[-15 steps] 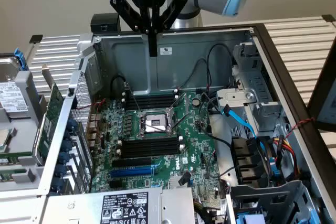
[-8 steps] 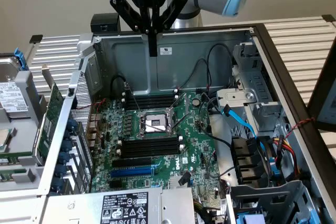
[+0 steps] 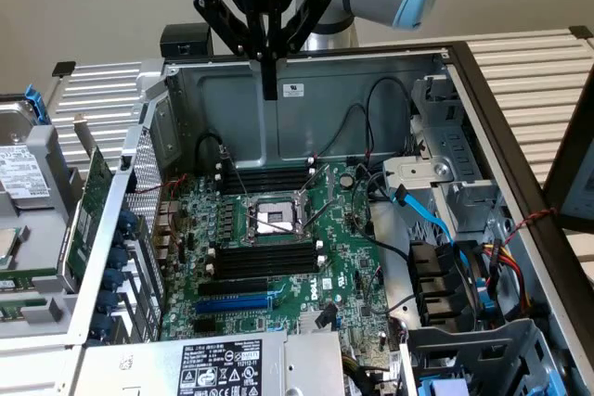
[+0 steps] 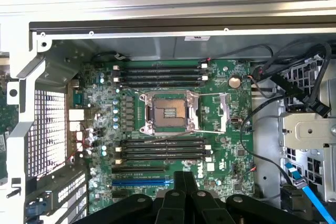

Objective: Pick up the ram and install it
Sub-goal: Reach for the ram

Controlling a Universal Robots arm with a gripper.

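My gripper hangs above the open computer case, over its motherboard, with its black fingers pressed together and nothing between them. In the wrist view the shut fingertips point down toward the green motherboard. Long black empty slots lie on both sides of the CPU socket: one bank behind it and one bank in front, also seen as slots and slots. Thin green board edges lie at the exterior view's far left; I cannot tell if one is the ram.
A green expansion card stands outside the case's left wall. Black cables and a blue cable run on the exterior view's right near drive bays. A power supply label sits at the front. A blue slot lies far below my fingers.
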